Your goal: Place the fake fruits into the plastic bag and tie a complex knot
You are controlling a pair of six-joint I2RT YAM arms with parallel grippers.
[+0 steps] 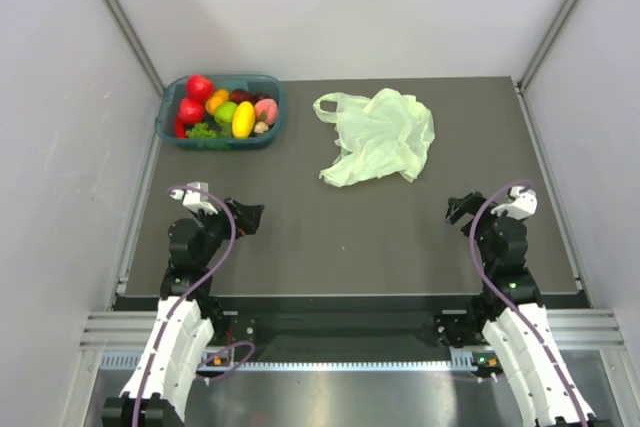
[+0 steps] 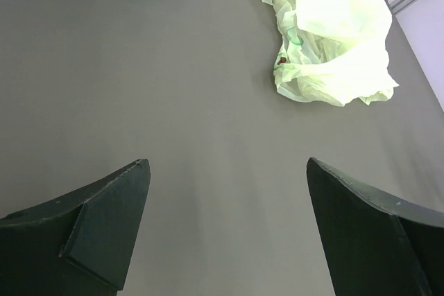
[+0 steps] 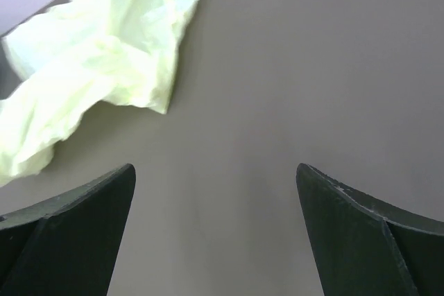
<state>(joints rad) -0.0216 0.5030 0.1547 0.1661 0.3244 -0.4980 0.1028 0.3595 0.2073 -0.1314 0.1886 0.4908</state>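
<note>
Pale-green, thin and crinkly, the plastic bag (image 1: 378,137) lies crumpled on the dark grey desk (image 1: 340,237). It sits in the upper middle of the overhead view, a little right of centre. One loop handle (image 1: 328,105) sticks out at its upper left (the other cannot be made out among the folds). The bag touches neither hand.

At the upper left of that view, well apart from the bag, stands a teal rectangular plastic basket (image 1: 230,144). The small glossy fake fruits (image 1: 225,109) are heaped inside it. They include a round red one (image 1: 190,110), a yellow oval one (image 1: 243,119) and a pink one (image 1: 266,110), with orange, green and dark purple pieces among them.

The left hand (image 1: 255,215) is held over bare desk in the lower left of the overhead view. Its two black fingers (image 2: 104,220) are spread wide with nothing between them. Its wrist view shows the bag in the upper right and a corner of the basket at the top left edge.

The right hand (image 1: 455,209) is held over the lower right, its fingers (image 3: 368,233) likewise spread apart and gripping nothing. Its wrist view has the bag in the upper left, just beyond the left finger.
</note>
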